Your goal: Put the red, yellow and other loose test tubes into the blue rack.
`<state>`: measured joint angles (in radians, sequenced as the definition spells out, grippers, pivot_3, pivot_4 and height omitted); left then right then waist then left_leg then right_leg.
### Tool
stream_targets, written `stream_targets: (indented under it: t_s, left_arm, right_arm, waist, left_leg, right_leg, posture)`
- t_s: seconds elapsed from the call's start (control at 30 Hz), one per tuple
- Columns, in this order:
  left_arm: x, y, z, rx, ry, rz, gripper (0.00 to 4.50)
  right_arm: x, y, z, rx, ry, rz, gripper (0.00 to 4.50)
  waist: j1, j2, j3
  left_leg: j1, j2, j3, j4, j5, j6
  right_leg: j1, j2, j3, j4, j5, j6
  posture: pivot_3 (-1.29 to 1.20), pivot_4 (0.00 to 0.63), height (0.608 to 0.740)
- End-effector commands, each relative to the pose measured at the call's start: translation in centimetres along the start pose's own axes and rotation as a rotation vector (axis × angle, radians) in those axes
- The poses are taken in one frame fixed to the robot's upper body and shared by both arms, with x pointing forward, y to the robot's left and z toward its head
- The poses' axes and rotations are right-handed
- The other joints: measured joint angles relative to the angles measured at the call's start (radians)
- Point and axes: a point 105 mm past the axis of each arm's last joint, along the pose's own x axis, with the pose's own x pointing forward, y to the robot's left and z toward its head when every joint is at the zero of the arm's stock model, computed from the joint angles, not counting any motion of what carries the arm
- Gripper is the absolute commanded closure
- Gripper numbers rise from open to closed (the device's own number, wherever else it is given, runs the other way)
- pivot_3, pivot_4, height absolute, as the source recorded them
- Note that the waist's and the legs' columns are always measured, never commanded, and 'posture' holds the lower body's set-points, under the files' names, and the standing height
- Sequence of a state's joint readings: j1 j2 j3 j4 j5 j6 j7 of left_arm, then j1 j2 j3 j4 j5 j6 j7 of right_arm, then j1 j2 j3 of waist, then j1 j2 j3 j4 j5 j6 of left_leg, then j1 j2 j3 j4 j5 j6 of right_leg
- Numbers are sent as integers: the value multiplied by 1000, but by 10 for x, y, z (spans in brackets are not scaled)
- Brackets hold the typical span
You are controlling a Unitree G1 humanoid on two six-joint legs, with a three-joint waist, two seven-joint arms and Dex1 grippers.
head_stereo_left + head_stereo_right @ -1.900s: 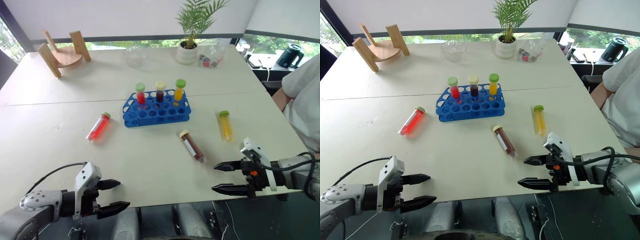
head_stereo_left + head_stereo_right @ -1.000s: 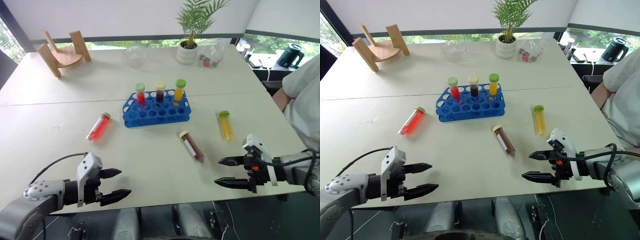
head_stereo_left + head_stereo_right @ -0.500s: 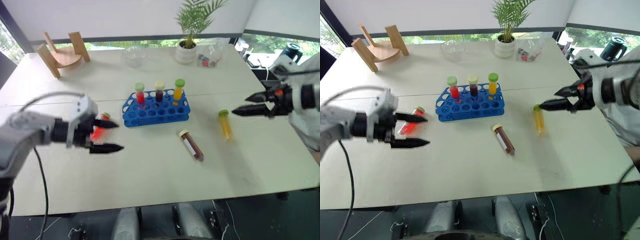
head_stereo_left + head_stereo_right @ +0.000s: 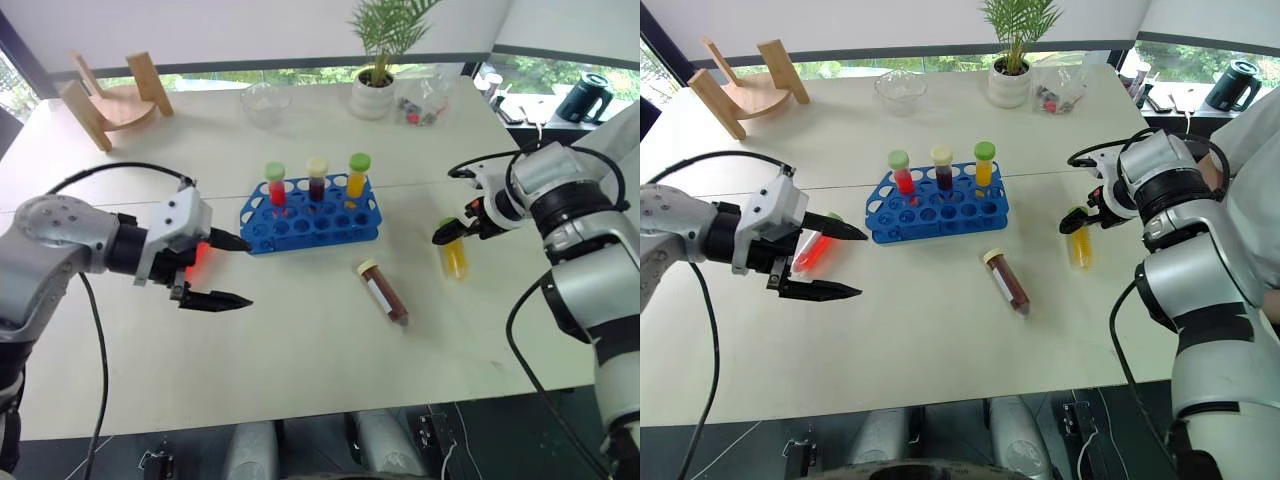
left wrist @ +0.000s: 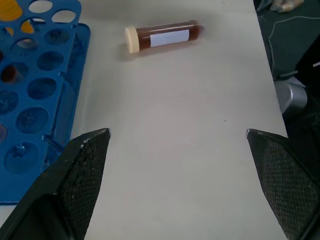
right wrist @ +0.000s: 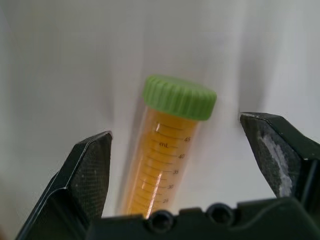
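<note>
The blue rack (image 4: 300, 230) stands mid-table with three capped tubes upright in its back row. A red loose test tube (image 4: 812, 250) lies left of the rack, partly hidden by my left gripper (image 4: 248, 272). That gripper hovers open above it, pointing right toward the rack and holding nothing. The brown tube with a cream cap (image 4: 384, 293) lies in front of the rack. To the right lies the yellow tube (image 4: 455, 258). My right gripper (image 4: 447, 232) points down over its green cap (image 6: 179, 96), open, with a finger on either side and apart from it.
A wooden curved stand (image 4: 105, 100) sits at the far left corner. A glass bowl (image 4: 265, 100), a potted plant (image 4: 375, 95) and a plastic bag (image 4: 425, 105) line the far edge. A person in white (image 4: 1262, 130) is at the right edge.
Both arms moved away from the near table edge. The left gripper moved forward over the red tube. The right gripper swung out and turned down over the yellow tube's cap.
</note>
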<state>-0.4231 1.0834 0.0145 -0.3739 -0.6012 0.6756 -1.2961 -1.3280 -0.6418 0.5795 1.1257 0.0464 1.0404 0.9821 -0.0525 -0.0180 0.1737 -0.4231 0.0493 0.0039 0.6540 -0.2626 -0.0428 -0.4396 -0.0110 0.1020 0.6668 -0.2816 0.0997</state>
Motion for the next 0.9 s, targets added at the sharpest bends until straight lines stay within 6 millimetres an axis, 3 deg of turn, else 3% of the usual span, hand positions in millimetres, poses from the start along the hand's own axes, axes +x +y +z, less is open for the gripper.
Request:
stream_targets:
  t_s: [0.03, 0.2, 0.23, 0.37, 0.47, 0.53, 0.57, 0.63, 0.67, 0.77, 0.9]
  left_arm:
    - [-9, -1, 4, 24, -3, 46, 0]
    - [-12, 0, -2, 4, -4, 70, 0]
    - [-12, 0, -3, 2, -3, 70, 0]
    - [-10, 0, -9, -11, 10, 59, 0]
    - [-12, 1, -12, -35, 1, 51, 0]
    - [-15, 4, -14, -54, -7, 54, 0]
    - [-19, 9, -14, -69, -17, 65, 0]
    - [-27, 19, -15, -86, -22, 91, 0]
    - [-29, 23, -17, -91, -18, 104, 0]
    - [-38, 28, -21, -114, -12, 135, 0]
    - [-44, 36, -26, -185, -50, 197, 0]
  right_arm:
    - [11, -5, -11, -56, 63, -37, 917]
    - [21, -2, -24, -73, 137, -18, 3430]
    - [22, -1, -26, -73, 144, -11, 3663]
    - [18, -4, -14, -93, 54, -5, 3664]
    - [-13, 14, 27, -58, -173, 149, 3664]
    - [-38, 22, 58, -180, -406, 196, 3664]
    - [-64, 30, 79, -221, -624, 218, 3664]
    - [-114, 46, 95, -241, -999, 242, 3664]
    - [-129, 54, 93, -212, -1121, 254, 3664]
    - [-143, 93, 77, -147, -1314, 345, 3664]
    - [-135, 146, 49, -134, -1477, 342, 3664]
  waist:
    - [-3, 0, 0]
    - [-4, -1, -1]
    - [-4, -1, -1]
    - [-5, -2, -1]
    - [-12, 0, 0]
    - [-18, 1, 1]
    - [-20, 3, 2]
    - [-18, 3, 2]
    - [-16, 4, 2]
    - [-18, 3, 1]
    - [-16, 3, 1]
  left_leg:
    - [2, 0, -1, 1, 0, 0]
    - [12, 0, -2, 4, 0, 0]
    - [14, 0, -3, 4, 0, 0]
    - [14, 0, -6, 4, 0, 0]
    - [14, 0, -6, 4, 0, 0]
    - [14, 0, -6, 4, 0, 0]
    - [14, 0, -6, 4, 0, 0]
    - [13, 0, -7, 1, 0, 0]
    - [13, 0, -7, -1, 0, 0]
    - [13, 1, -10, -6, 0, 0]
    - [12, 0, -9, -6, 0, -1]
  right_leg:
    - [2, 0, 0, 0, 0, 0]
    - [15, 0, -1, 0, 0, 0]
    - [17, 0, -1, 0, 0, 0]
    - [18, 1, -4, 0, 0, 0]
    - [18, 0, -4, 0, 0, 0]
    - [18, 0, -4, 0, 0, 1]
    - [17, 1, -4, 0, 0, 1]
    - [15, 1, -3, 1, 0, 1]
    - [14, 2, -4, 1, 0, 0]
    - [13, 2, -5, 1, -2, -2]
    - [12, 1, -5, 2, -2, -3]
  posture:
    - [0, 150, 740]
    - [0, 150, 740]
    - [0, 150, 740]
    - [0, 150, 740]
    - [0, 150, 740]
    - [0, 150, 740]
    - [0, 150, 740]
    - [0, 150, 740]
    - [0, 150, 740]
    - [0, 150, 740]
    - [0, 150, 740]
